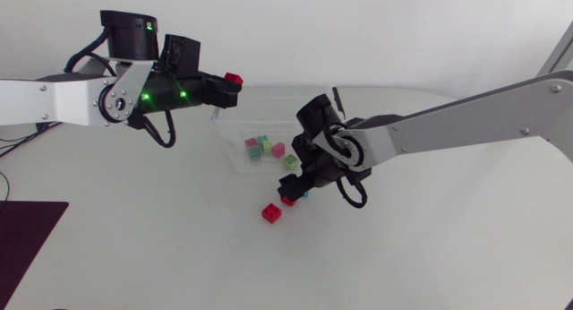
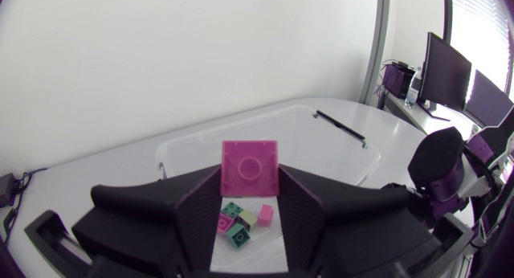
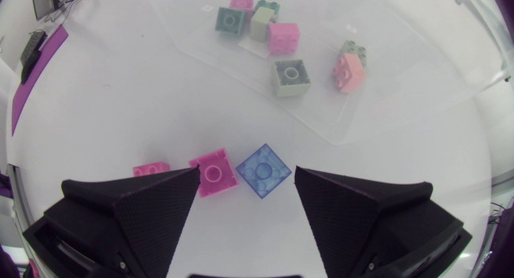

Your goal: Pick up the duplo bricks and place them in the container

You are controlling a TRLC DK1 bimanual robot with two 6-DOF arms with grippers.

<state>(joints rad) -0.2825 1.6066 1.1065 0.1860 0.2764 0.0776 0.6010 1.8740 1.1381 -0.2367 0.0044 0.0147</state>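
Left gripper (image 1: 226,87): is clamping a red brick (image 2: 250,167) above the container (image 1: 235,136).
Container: is holding green and pink bricks (image 3: 282,37).
Right gripper (image 3: 247,177): is hanging released over a blue brick (image 3: 263,170) on the table (image 1: 134,243).

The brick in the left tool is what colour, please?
A red plastic brick; best in the head view.

Held red brick (image 1: 234,78), black left gripper (image 2: 249,178). Loose red brick (image 1: 271,212), blue brick (image 3: 263,169), white table (image 1: 134,247). Clear container (image 1: 226,140): green brick (image 1: 266,143), pink brick (image 1: 278,150).
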